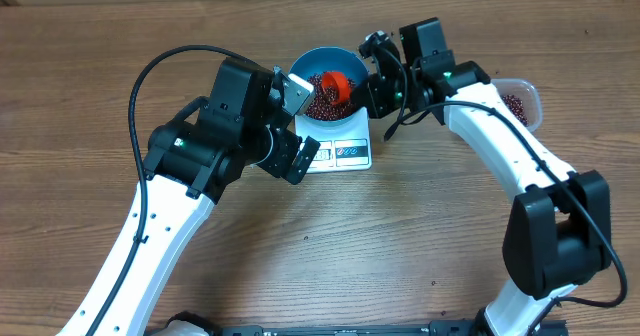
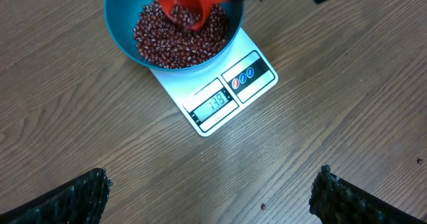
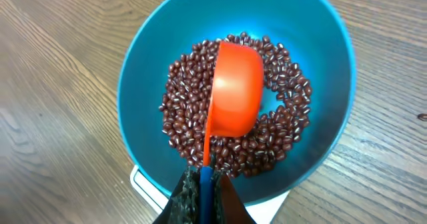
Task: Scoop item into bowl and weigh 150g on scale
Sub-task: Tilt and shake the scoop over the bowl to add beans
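We judge this to be the topping-up step: the blue bowl [image 3: 143, 71] sits on the white kitchen scale [image 2: 257, 74], already holding a good heap of red-brown beans [image 3: 183, 121], and the red scoop [image 3: 235, 91] hangs tipped over that heap. The right gripper [image 3: 202, 187] is pressed together on the scoop's thin handle. From the left wrist view we see beans lying in the scoop's mouth, so not all of its load is out. The left gripper [image 2: 210, 191] is spread wide and pinches nothing, hovering at the left side of the scale. The display [image 2: 215, 103] shows digits, but we cannot read them with any certainty.

The next move, as we see it, calls for a slow roll of the wrist to let beans fall a few at a time while the reading is watched; if the target is overshot, a shallow dip to lift some back out. The scoop should stay off the bowl's wall, since any push would upset the reading.

On edges: the bowl covers the far part of the scale and overhangs it, leaving the display side uncovered. The clear tub [image 1: 524, 98] with spare beans lies well apart to the robot's right, beside the right arm — the way back to it looks open. The left arm crowds the scale's left side; the near table is open
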Controlling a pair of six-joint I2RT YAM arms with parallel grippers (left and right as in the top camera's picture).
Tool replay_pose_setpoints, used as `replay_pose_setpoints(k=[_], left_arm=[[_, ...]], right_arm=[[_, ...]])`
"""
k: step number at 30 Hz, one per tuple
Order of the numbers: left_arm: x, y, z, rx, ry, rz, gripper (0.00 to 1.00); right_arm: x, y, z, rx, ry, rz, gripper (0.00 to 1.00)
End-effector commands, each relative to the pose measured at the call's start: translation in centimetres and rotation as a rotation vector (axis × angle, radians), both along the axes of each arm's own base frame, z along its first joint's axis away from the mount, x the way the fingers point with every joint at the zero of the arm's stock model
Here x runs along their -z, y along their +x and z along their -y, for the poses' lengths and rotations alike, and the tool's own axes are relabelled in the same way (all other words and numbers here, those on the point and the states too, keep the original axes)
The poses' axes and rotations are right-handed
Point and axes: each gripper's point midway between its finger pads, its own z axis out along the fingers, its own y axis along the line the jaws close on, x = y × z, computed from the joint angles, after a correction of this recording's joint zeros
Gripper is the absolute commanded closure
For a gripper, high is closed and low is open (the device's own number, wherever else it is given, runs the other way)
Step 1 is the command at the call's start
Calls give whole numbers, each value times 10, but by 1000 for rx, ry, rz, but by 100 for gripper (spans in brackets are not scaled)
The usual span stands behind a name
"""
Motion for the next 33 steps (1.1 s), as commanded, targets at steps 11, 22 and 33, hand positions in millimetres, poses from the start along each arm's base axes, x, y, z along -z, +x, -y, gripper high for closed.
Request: replay_pose_setpoints(k=[11, 22, 33], left_arm=[[-2, 1, 1, -8, -7, 1, 0], [-2, 1, 1, -8, -6, 1, 0], [-2, 1, 1, -8, -7, 1, 0]], right_arm=[[-82, -6, 9, 28, 49, 170, 96], [-71, -16, 6, -45, -38, 187, 96], [-65, -13, 9, -9, -132, 211, 96]])
